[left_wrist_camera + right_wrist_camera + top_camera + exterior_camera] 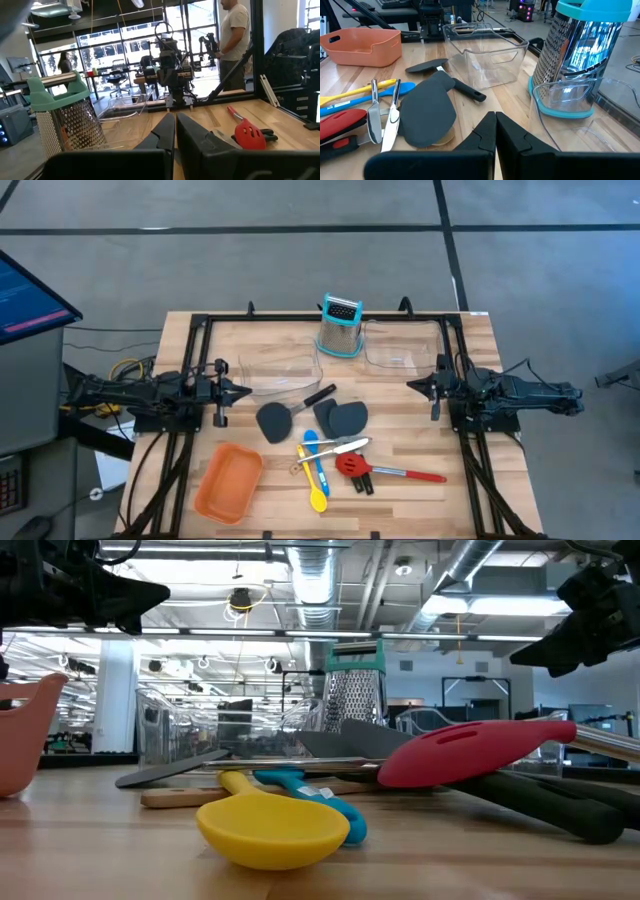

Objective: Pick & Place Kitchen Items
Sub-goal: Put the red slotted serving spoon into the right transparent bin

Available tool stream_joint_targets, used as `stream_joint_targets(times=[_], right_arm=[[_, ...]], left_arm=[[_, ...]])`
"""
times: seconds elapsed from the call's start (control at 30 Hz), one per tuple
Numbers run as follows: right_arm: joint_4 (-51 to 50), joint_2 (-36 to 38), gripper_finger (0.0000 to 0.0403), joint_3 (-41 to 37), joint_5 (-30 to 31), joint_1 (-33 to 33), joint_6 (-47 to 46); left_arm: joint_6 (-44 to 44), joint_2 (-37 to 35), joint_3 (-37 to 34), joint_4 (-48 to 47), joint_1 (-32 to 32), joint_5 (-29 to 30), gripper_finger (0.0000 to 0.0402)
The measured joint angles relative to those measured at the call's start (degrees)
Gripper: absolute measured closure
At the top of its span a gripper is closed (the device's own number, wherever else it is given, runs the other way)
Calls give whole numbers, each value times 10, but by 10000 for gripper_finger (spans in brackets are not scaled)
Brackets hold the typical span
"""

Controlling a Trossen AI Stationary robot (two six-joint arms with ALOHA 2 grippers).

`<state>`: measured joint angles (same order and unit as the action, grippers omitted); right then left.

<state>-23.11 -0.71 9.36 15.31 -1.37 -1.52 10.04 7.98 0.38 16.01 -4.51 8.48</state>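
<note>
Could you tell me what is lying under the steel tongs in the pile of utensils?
The steel tongs lie across the blue spoon and yellow spoon, with a wooden spatula beside them. Whether anything else is beneath them is hidden.

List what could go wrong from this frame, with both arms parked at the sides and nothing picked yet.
1. The steel tongs lie across the blue spoon and yellow spoon; lifting one may drag the others.
2. The red slotted spoon rests on black-handled tools, so a grasp could catch both.
3. The grater stands upright between the clear bins; a reaching left gripper or right gripper, both shut, might topple it.
</note>
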Motion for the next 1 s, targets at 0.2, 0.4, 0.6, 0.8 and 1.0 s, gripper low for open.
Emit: stream_joint_targets(times=[0.2,0.4,0.6,0.8,1.0], right_arm=[[6,0,403,0,0,0,-1],[72,0,403,0,0,0,-89],[118,0,403,0,0,0,-86],[121,0,403,0,0,0,-86],[120,0,403,0,0,0,-86]], left_arm=[[0,0,0,0,0,0,396],[0,0,0,1,0,0,396],[0,0,0,2,0,0,396],[0,0,0,4,0,0,396],[0,0,0,5,0,0,396]])
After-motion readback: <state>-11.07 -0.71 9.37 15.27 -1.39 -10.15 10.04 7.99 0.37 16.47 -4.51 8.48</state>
